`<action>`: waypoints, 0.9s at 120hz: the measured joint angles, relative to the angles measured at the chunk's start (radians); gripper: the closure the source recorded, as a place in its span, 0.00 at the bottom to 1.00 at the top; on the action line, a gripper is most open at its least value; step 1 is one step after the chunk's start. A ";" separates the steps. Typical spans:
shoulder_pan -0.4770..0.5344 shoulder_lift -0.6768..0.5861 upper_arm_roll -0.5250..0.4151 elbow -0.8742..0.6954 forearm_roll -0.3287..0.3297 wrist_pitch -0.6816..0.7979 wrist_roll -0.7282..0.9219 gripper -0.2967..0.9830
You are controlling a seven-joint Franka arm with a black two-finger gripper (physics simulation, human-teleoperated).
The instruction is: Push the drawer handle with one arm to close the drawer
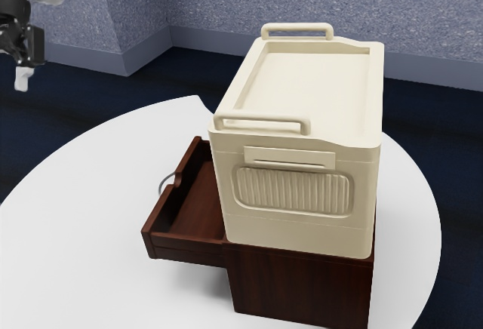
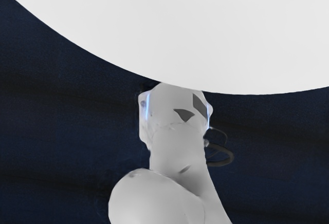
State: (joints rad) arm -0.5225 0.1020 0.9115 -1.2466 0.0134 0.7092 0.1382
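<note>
On the round white bench (image 1: 83, 216), beneath a cream box (image 1: 302, 230), stands a dark red-brown wooden cabinet (image 1: 298, 284), your landmark here. From the cabinet, toward the exterior view's left, the drawer (image 1: 198, 212) juts out, clearly open, so that you would see down into its wooden interior. Its front panel has a scooped notch in the upper edge. The thing you are to push, a thin, curved grey drawer handle (image 1: 161, 183), is on the outer face of that panel, on the side away from the cabinet.

Your tool (image 1: 23, 79) is well apart from the cabinet, on its drawer side, at the exterior view's upper left, and is not touching the handle. Whether it is released or clenched, you cannot tell from these pictures.

The cream box sits directly on top of the cabinet; it has a recessed top, two raised rails and a ribbed side panel. Behind the cabinet runs a speckled blue-grey wall (image 1: 204, 1), rising from a dark blue floor (image 1: 83, 87). In the wrist view, pale grey arm sections (image 2: 177, 144) with narrow blue lights show against the floor, beside the bench's curved edge.
</note>
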 joint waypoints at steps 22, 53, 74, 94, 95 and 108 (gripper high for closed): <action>0.034 -0.022 0.066 0.099 0.046 0.397 0.138 0.23; -0.085 -0.008 -0.027 0.079 0.030 0.640 0.230 0.36; -0.114 -0.024 -0.037 -0.026 0.020 0.708 0.270 0.66; -0.145 -0.086 -0.078 -0.218 0.042 0.788 0.300 0.78; -0.146 -0.088 -0.079 -0.228 0.043 0.793 0.302 0.78; -0.148 -0.115 -0.099 -0.362 0.049 0.875 0.318 0.81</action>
State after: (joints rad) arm -0.6707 -0.0129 0.8126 -1.6087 0.0620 1.5837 0.4565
